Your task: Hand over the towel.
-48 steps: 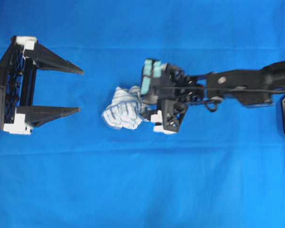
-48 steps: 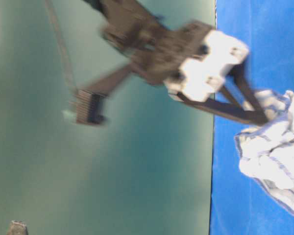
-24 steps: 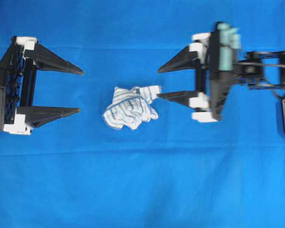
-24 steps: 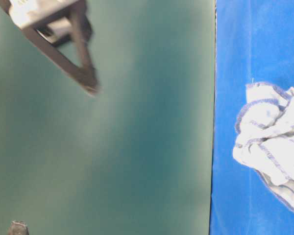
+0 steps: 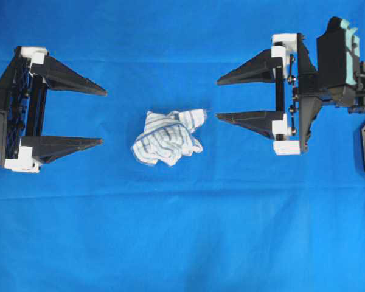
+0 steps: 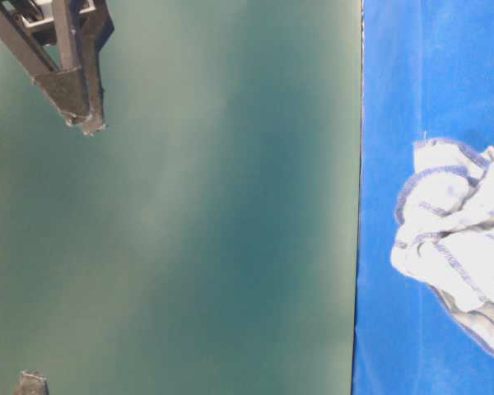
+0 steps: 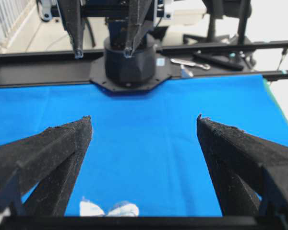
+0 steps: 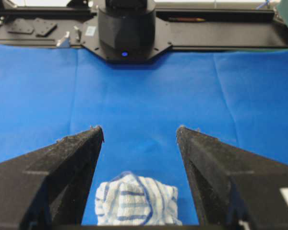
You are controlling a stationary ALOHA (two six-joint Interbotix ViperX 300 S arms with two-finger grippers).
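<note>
Sitting bunched on the blue worktop (image 5: pixel 182 243), the towel (image 5: pixel 167 137) is lying free between both arms; left pincer (image 5: pixel 103 117) and right pincer (image 5: pixel 218 99) are gaping wide, holding nothing, clear of it.

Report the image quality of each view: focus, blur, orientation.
Overhead: sharp, evenly lit, towel crisp. Table-level: turned sideways, soft, towel slightly blurred. Left wrist: near claw fingers fuzzy, background bright. Right wrist: soft overall, towel partly cropped at the bottom edge.
</note>
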